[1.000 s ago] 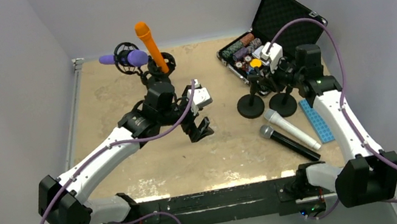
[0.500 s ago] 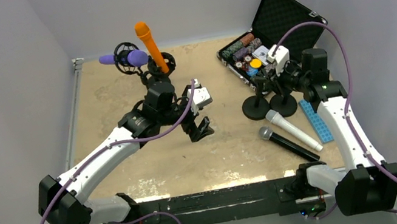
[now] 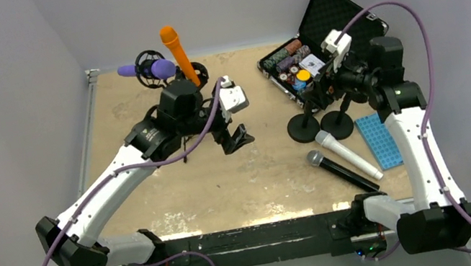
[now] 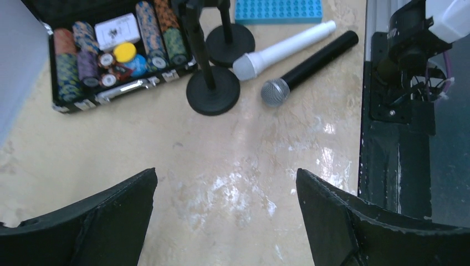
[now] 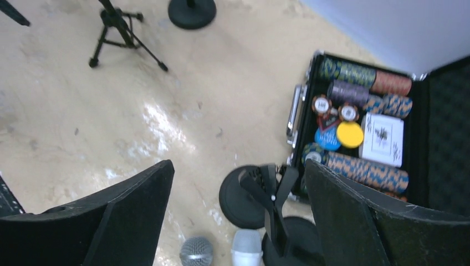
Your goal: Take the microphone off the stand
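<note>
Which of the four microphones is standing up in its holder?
The orange microphone, tilted steeply upward. The purple microphone is held level; the white microphone and black microphone lie flat.

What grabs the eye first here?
The orange microphone sticking up at the far left, with a purple microphone mounted sideways beside it. Then the open case of poker chips at the far right. A white microphone and a black microphone lie flat near two bare stands.

At upper right of my overhead view, an open black case (image 3: 337, 12) holds rows of poker chips (image 3: 284, 60); a blue studded baseplate (image 3: 379, 142) lies flat below it on my tan table (image 3: 227, 185).
</note>
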Motion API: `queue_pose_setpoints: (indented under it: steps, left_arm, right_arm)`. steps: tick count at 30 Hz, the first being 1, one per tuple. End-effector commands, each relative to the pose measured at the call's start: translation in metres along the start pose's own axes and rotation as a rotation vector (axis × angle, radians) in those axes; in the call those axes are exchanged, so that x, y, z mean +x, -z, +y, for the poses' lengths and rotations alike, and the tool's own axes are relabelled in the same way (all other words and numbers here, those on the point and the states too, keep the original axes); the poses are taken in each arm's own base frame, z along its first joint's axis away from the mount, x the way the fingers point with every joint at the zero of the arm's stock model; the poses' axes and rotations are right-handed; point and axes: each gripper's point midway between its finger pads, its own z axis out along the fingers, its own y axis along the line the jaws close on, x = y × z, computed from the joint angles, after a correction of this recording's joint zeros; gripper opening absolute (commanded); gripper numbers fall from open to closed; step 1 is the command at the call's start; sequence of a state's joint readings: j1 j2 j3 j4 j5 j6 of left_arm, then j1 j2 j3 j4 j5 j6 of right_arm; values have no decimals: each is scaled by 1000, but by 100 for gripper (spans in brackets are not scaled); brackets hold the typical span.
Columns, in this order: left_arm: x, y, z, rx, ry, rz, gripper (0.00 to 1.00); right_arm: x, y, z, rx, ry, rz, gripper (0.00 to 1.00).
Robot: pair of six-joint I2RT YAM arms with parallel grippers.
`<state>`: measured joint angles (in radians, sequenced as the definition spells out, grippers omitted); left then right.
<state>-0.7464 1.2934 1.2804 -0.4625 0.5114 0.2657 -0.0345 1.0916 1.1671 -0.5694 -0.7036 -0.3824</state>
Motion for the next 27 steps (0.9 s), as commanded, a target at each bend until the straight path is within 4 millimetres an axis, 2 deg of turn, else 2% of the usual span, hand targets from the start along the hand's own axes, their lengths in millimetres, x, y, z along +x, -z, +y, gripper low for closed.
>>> queue_pose_setpoints:
  steps: [1,5,6,13,18,22,24,27]
  left_arm:
    - [-50,30,-2,-8,-94,-91,100]
    - [-87,63,-5,-50,-156,-146,100]
    - [-97,74,-5,-74,-173,-157,100]
    - [-131,150,10,-280,-174,-123,100]
    - [-134,198,34,-453,-106,-143,100]
    - [-124,233,50,-611,-77,-161,100]
    - [-115,243,50,-638,-64,-160,100]
    - [-89,246,56,-665,-8,-89,100]
  right_arm:
    - [-52,19,23,-79,11,-116,94]
    - [-67,19,29,-115,37,-143,98]
    - [-71,15,38,-148,46,-145,99]
    - [-81,0,81,-299,207,-42,99]
    - [-124,-7,91,-358,65,-46,98]
    - [-151,-27,101,-406,78,-100,96]
    - [-169,-33,112,-466,108,-138,96]
    - [-198,-46,119,-514,133,-220,94]
